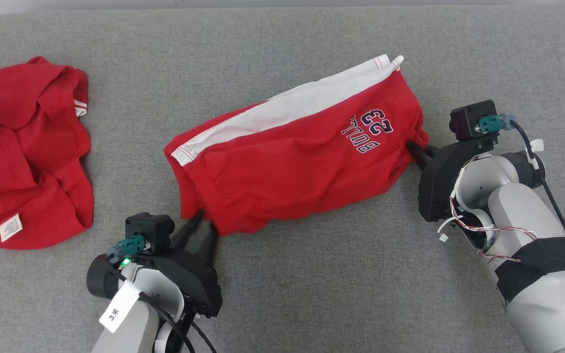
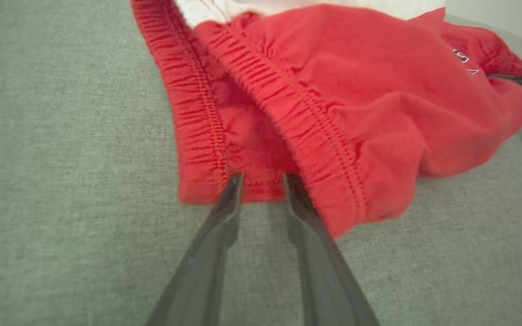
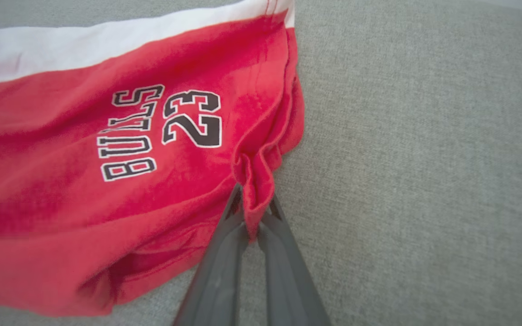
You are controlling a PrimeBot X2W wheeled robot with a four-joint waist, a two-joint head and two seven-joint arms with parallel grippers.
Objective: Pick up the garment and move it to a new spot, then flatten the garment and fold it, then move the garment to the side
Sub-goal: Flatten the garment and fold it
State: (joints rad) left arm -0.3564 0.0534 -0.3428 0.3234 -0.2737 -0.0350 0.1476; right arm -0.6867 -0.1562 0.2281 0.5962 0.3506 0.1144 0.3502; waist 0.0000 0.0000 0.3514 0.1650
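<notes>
My right claw (image 3: 254, 199) is clamped on the hem (image 3: 261, 176) of the shorts (image 1: 302, 162), which lie mid grey surface (image 1: 312, 284). My left claw (image 2: 263, 181) stands apart, tips touching the waistband (image 2: 288, 117).

Bright, even, diffuse light from above, with no glare; the brightest area is the white stripe of the red shorts (image 1: 302, 147), which keeps its detail. Shadows are soft and thin and lie close under the cloth's near edges on the grey fabric surface (image 1: 312, 294). Head view: sharp overall, but the left gripper (image 1: 201, 220) is smeared by motion blur at its tips. Left wrist view: wide-angle stretch toward the borders; fingers (image 2: 215, 235) soft near the lens, elastic hem fairly crisp. Right wrist view: lettering in focus; the right gripper (image 3: 254, 201) softens toward the bottom edge, and the lower-left cloth is blurred.
</notes>
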